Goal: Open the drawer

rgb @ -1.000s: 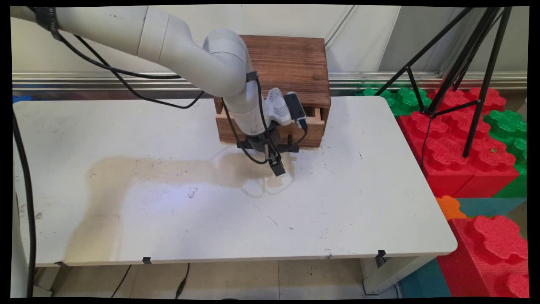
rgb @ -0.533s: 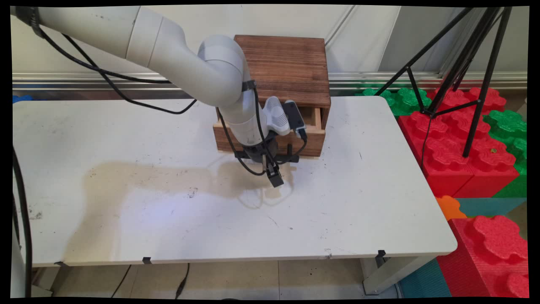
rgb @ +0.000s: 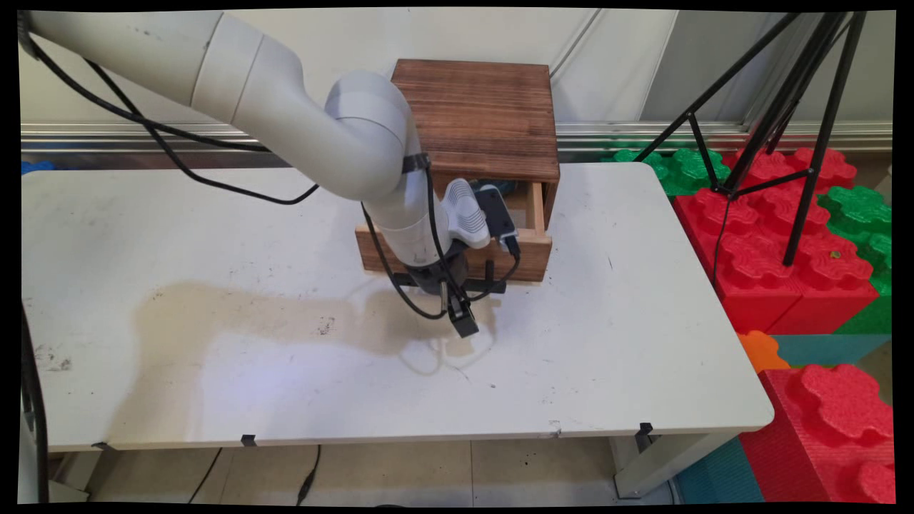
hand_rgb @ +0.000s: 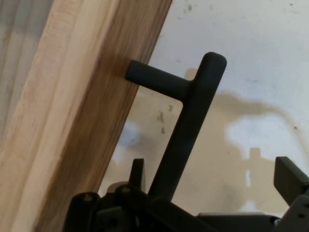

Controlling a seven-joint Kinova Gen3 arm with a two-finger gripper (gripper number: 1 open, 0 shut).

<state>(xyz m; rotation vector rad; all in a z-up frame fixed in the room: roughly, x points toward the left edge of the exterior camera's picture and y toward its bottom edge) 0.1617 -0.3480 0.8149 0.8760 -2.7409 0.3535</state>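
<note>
Since a second ago your drawer has slid further out of the wooden box, toward the table's near side, and the arm has come the same way with it. Your end effector sits just in front of the drawer's front panel, low over the table, at the black handle.

From the hand view, the handle bar runs between the fingers, with one post joining it to the wood. One finger shows off to the bar's right, apart from it, and the other finger lies on the bar's left, so the fingers stand apart round the handle rather than pressed on it.

Something dark shows inside the drawer, behind the wrist; you cannot tell what it is.

A black tripod stands on coloured foam blocks right of the table.
</note>
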